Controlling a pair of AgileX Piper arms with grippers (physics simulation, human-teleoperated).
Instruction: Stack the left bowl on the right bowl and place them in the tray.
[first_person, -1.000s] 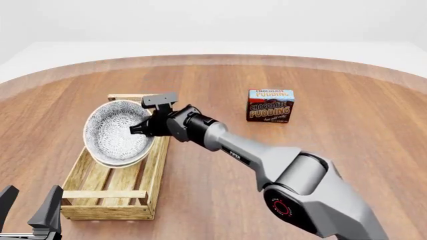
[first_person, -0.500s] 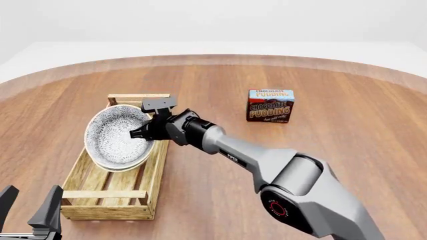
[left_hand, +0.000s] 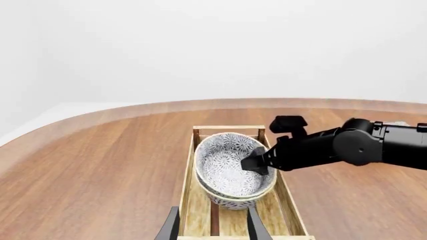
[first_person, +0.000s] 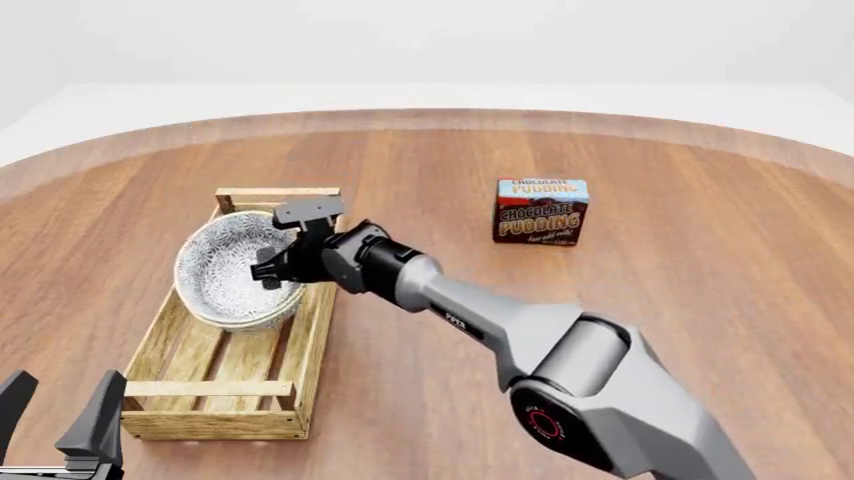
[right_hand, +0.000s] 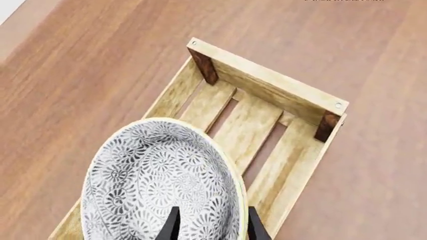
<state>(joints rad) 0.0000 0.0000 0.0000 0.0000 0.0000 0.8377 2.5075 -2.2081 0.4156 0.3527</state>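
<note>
Left wrist view: the two stacked grey-and-white floral-patterned ceramic bowls (left_hand: 233, 172) sit nested, tilted, inside the long light-wood slatted tray (left_hand: 189, 200), toward its far half. Your right gripper (left_hand: 257, 161) is clamped on the rim of the stack on the side facing the right arm, one finger inside the top bowl. The lower bowl looks close to the slats, but I can't tell whether it touches. The left gripper (left_hand: 212, 227) shows only two dark fingertips, spread apart, nothing between them, hovering at the tray's near end.

Front view: the stack (first_person: 238, 268) leans with its mouth tipped toward the camera's left, over the far half of the tray (first_person: 214, 390). The right gripper (first_person: 278, 262) pinches the rim nearest the tray's right wall. The left gripper (first_person: 60, 425) is parked low at the near left, gaping, well apart from the bowls. A brown chocolate pudding box (first_person: 542, 211) stands on the wooden worktop (first_person: 694, 260), well away from the tray.

Right wrist view: the patterned bowl interior (right_hand: 160, 185) fills the lower half, fingertips (right_hand: 255, 225) straddling its rim; bare slats of the tray (right_hand: 267, 80) lie beyond.

Advice: level the stack before you let go, so the base meets the slats flat. Lower straight down, keep the rim off the right wall, then open slowly and lift clear vertically to avoid dragging the top bowl out of the nest.
</note>
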